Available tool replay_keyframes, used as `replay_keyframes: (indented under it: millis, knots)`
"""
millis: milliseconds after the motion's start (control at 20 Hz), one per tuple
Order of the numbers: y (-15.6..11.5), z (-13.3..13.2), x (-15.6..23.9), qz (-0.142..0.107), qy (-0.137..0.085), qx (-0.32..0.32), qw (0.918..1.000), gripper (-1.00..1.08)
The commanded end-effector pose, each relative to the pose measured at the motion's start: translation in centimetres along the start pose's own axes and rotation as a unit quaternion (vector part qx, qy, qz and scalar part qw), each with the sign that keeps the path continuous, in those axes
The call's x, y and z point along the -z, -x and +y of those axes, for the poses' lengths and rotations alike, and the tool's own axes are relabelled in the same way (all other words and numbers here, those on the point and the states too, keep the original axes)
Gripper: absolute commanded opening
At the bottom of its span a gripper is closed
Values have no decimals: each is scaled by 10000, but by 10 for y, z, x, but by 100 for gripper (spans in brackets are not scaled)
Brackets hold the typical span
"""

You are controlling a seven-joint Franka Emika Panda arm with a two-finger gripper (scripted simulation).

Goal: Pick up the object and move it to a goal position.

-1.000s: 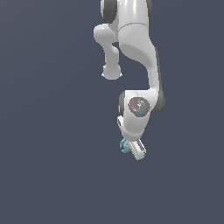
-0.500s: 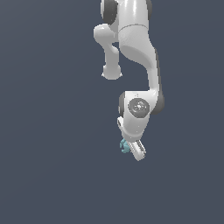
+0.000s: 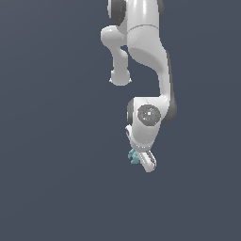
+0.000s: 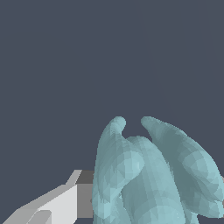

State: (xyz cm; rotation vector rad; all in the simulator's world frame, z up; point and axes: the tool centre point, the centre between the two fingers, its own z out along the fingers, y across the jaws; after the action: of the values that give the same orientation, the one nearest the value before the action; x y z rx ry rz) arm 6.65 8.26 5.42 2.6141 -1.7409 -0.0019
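Observation:
The object (image 3: 133, 156) is a small teal, lumpy piece that pokes out beside the end of the white hand in the exterior view. My gripper (image 3: 141, 161) points downward and is shut on it, with the object held off any surface. In the wrist view the object (image 4: 151, 175) fills much of the picture, its knobbly lobes sticking out past the fingers. One white finger with a grey pad (image 4: 83, 199) presses against its side. The other finger is hidden behind the object.
The white arm (image 3: 150, 56) reaches down from above to the hand. Around it there is only a plain dark grey-blue background in both views, with no goal marker or other thing showing.

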Motion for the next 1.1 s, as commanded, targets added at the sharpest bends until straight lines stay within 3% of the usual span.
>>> replay_keyframes:
  millis: [0,350,1050]
  knots:
    - [-4,1,7,2,-7,-3,10000,-100]
    - [-30,11,50,-2,-6,-5,10000,-100]
    - [-112,41,192,-1,-6,-10,10000,-100]
